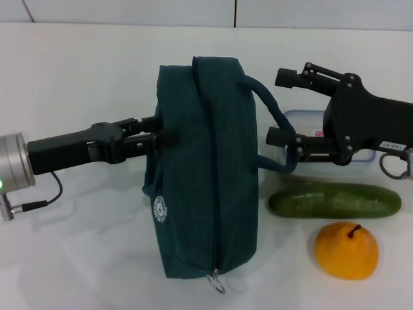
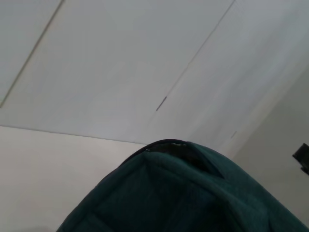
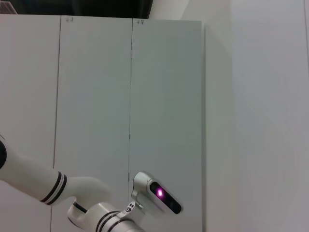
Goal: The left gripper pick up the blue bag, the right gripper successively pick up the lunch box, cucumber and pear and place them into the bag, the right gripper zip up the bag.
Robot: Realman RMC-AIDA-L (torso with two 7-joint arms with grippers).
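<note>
The blue bag (image 1: 206, 168) sits mid-table with its zipper running lengthwise and the ring pull (image 1: 217, 281) at the near end. My left gripper (image 1: 158, 132) reaches in from the left and is shut on the bag's left side; the left wrist view shows the bag's fabric (image 2: 183, 193) only in its lower part. My right gripper (image 1: 284, 107) hovers open just right of the bag, with the bag's right handle (image 1: 274, 110) looping between its fingers. The lunch box (image 1: 308, 123) lies partly hidden under that gripper. The cucumber (image 1: 334, 200) lies nearer, and the pear (image 1: 346, 250) nearest.
The white table (image 1: 77, 245) extends on the left and in front. A wall edge (image 1: 232, 13) runs along the back. The right wrist view shows only pale cabinet doors (image 3: 96, 96) and a white robot arm segment (image 3: 154, 193).
</note>
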